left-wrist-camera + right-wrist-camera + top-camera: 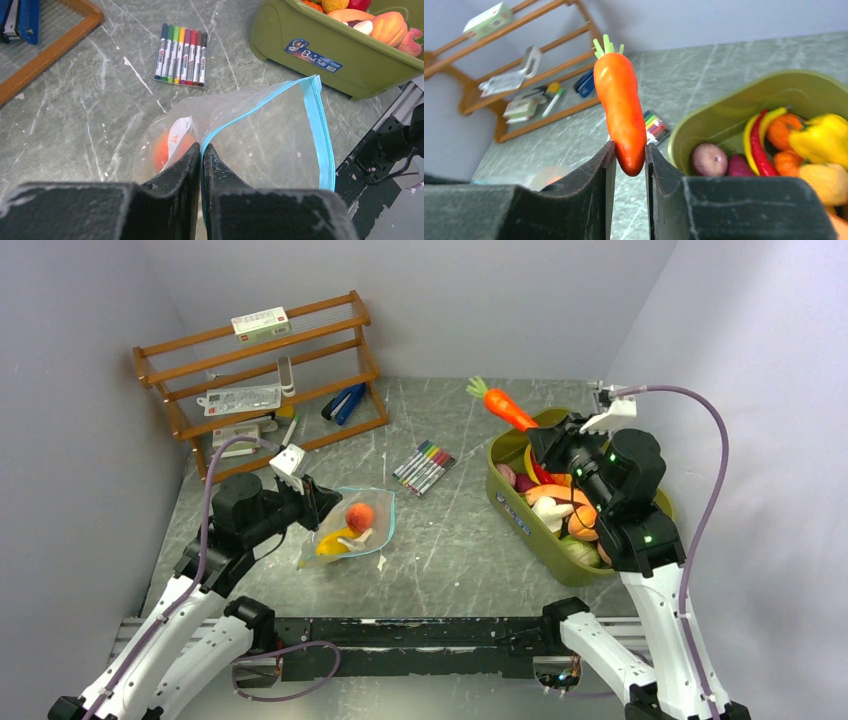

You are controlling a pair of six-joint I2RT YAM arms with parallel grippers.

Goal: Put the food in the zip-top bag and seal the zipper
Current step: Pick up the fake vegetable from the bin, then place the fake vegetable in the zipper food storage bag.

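Note:
The clear zip-top bag (352,523) hangs from my left gripper left of centre, holding an orange-red fruit (359,516) and a yellow piece (335,541). My left gripper (318,502) is shut on the bag's teal-blue zipper (315,120) at the mouth edge, holding it lifted; the fruit (161,151) shows through the plastic. My right gripper (545,440) is shut on the tip of an orange toy carrot (505,407) with green leaves, held in the air above the far-left end of the green tub; it also shows in the right wrist view (620,112).
An olive-green tub (520,518) at right holds several more toy foods (560,505). Coloured marker pens (424,467) lie between bag and tub. A wooden shelf (262,380) with boxes and a stapler stands at back left. Walls close in on both sides.

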